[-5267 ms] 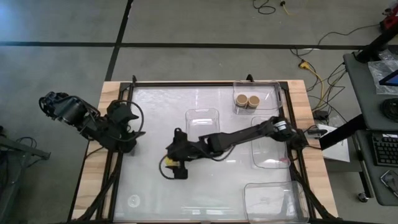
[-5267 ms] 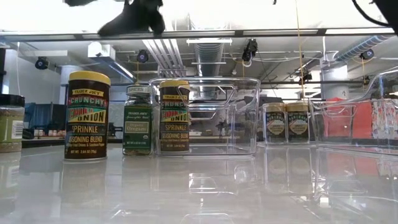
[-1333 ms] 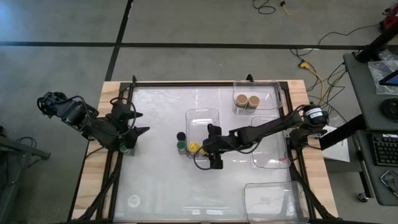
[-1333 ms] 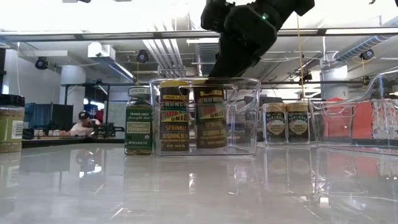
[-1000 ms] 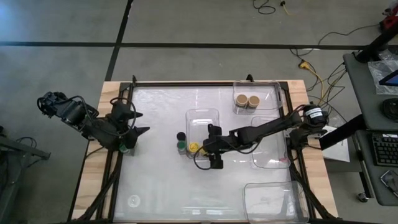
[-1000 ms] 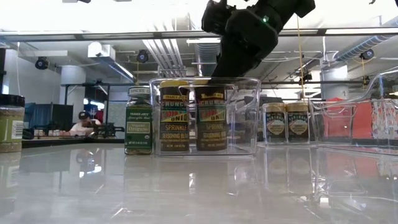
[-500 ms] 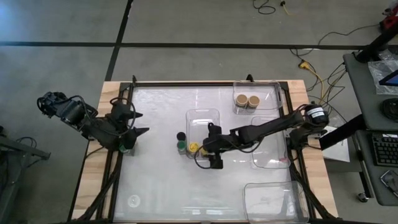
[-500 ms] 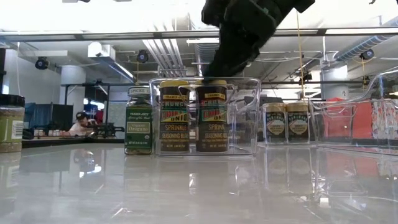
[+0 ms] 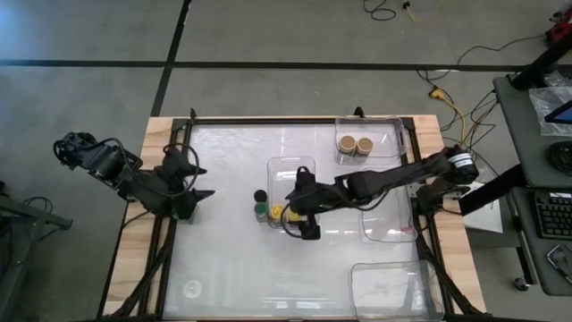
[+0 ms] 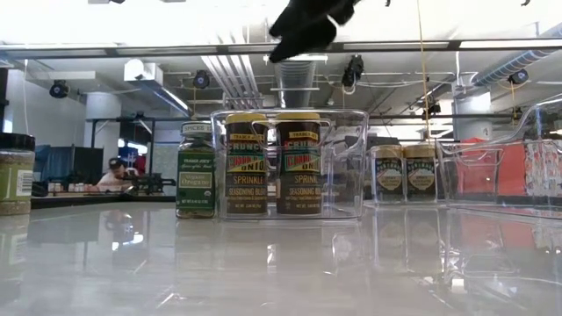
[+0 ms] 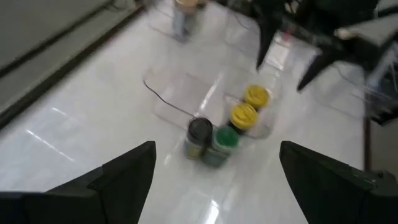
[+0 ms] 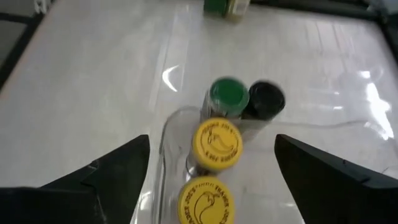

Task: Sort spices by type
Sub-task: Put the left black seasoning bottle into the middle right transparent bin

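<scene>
Two yellow-lidded spice jars (image 12: 216, 144) (image 12: 205, 202) stand upright side by side on their bases in a clear tray (image 9: 290, 162); the low view shows them behind its wall (image 10: 247, 163) (image 10: 299, 163). A green-lidded jar (image 12: 227, 93) and a black-lidded jar (image 12: 266, 99) stand on the table just outside the tray's left end. My right gripper (image 12: 221, 177) hovers open above the yellow jars (image 9: 304, 219). My left gripper (image 11: 217, 177) is open near the table's left edge (image 9: 198, 192), facing these jars. Two tan-lidded jars (image 9: 355, 143) stand in the far tray.
Another green jar (image 12: 227, 6) stands by the left arm, seen at the low view's left edge (image 10: 13, 171). More clear trays sit at the right (image 9: 389, 215) and the near right corner (image 9: 393, 286). Open white table lies near and left of the centre tray.
My right gripper has risen off the second yellow jar, to the top of the low view. That jar, slightly raised a second ago, now stands on the tray floor beside the first yellow jar. My left gripper has shifted slightly.
</scene>
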`<state>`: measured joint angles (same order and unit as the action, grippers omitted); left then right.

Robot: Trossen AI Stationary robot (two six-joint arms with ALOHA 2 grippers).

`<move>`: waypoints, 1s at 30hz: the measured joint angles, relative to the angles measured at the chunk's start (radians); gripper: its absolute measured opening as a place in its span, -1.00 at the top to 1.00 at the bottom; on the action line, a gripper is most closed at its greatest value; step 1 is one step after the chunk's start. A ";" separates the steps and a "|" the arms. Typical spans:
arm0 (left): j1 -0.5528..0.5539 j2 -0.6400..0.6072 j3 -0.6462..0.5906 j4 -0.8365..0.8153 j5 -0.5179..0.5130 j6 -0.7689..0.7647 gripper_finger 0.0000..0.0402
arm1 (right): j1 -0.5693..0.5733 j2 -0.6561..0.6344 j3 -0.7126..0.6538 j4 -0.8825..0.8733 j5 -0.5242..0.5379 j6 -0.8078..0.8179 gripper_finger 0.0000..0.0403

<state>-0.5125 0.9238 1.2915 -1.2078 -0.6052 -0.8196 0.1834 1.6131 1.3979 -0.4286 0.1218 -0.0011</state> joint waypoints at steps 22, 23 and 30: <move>0.205 0.052 -0.237 0.248 0.163 0.284 -0.63 | 0.019 -0.022 0.182 -0.072 0.066 0.082 -0.67; 0.227 0.049 -0.257 0.244 0.187 0.298 -0.63 | 0.019 -0.022 0.190 -0.069 0.070 0.088 -0.67; 0.428 0.069 -0.282 -0.073 0.415 0.105 -0.63 | 0.019 -0.022 0.212 -0.071 0.117 0.174 -0.67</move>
<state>-0.0844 0.9928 1.0094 -1.2813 -0.1900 -0.7149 0.2028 1.5913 1.6096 -0.4992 0.2384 0.1728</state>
